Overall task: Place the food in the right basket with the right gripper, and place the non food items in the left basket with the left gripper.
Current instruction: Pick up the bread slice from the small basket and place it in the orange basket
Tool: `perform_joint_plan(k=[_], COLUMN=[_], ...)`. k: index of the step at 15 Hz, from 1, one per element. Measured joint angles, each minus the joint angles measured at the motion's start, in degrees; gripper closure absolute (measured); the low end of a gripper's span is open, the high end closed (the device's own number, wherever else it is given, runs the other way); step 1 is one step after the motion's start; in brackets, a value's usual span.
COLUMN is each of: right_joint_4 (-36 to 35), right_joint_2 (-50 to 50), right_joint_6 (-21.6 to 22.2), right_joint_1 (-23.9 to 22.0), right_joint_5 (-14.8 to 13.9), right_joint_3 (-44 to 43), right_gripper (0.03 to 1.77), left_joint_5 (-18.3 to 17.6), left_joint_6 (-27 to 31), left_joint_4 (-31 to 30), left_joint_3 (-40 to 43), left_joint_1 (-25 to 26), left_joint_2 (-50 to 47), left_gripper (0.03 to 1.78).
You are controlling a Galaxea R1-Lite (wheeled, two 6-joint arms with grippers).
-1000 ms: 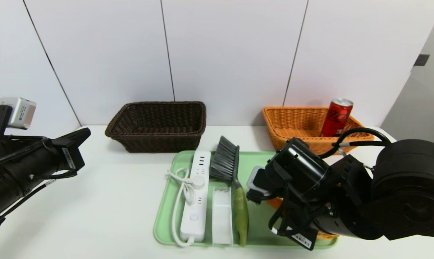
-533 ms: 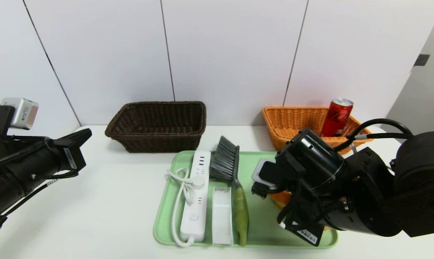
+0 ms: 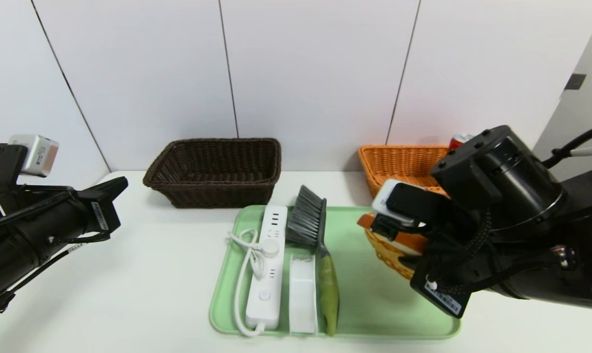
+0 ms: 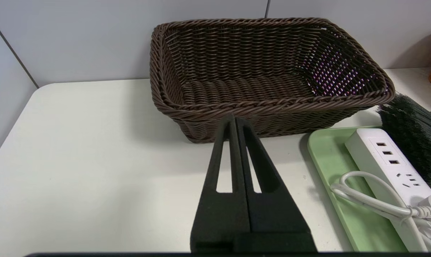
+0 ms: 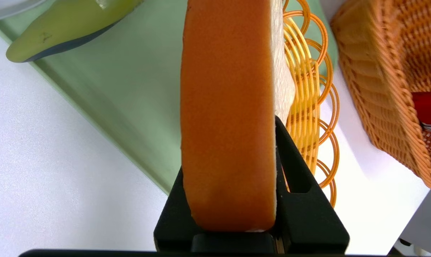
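Head view: right gripper [image 3: 391, 235] is raised above the right end of the green tray [image 3: 364, 314], pinching a slice of bread [image 3: 398, 241] together with a small orange wire basket [image 3: 389, 255] that hangs against it. Right wrist view confirms it: bread slice stands on edge between the jaws, orange crust face toward the camera, white crumb face against the wire loops. Held across its thickness, with the jaws on its flat faces. Whether the wire basket is actually clamped or only caught alongside the bread, cannot tell.

Orange wicker basket [image 3: 398, 162], the right-hand target, sits on the desk [image 3: 143, 274] behind the tray, near the wall; the top of a red can [image 3: 460, 140] shows in it, mostly hidden by the right arm. Bread is up off the tray but not yet over that basket; my judgement is that the carry is in hand and the drop remains.

Left gripper [image 4: 235, 128] hangs level over the left of the desk, jaws pressed together and holding nothing, pointing toward the dark brown wicker basket [image 3: 217, 166]. Looks parked while the right arm works.

On the tray, non-food waiting: white power strip [image 3: 269, 264] with coiled cord, a dust brush [image 3: 310, 230] with grey bristles and green handle, and a white box-shaped item [image 3: 303, 294] between them. Brown basket holds nothing visible.
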Motion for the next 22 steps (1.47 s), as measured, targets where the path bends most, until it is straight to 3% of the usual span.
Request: perform_joint_plan(k=[8,11,18,22], right_joint_4=[-1.16,-1.6,-1.68,-1.71], right_joint_2=[-4.93,-3.89,5.1,12.19], right_joint_6=[0.0,-0.33,-3.04,-3.45], right_joint_1=[-3.41,-7.89,-17.23,-21.61], right_joint_5=[1.38,4.44,8.44,8.68], right_joint_3=[-10.76,-14.52,-25.22,-29.18], right_gripper=[1.39,1.39,1.39,1.39], left_joint_5=[-0.09,-0.09,0.0,0.0], left_joint_6=[0.09,0.2,0.18,0.11], left_joint_4=[0.01,0.0,0.0,0.0], left_joint_3=[0.02,-0.11,-0.04,0.13], left_joint_1=[0.0,-0.04,0.0,0.0], left_joint_2=[0.16,0.11,0.11,0.11], left_gripper=[1.77,1.77,1.77,1.77])
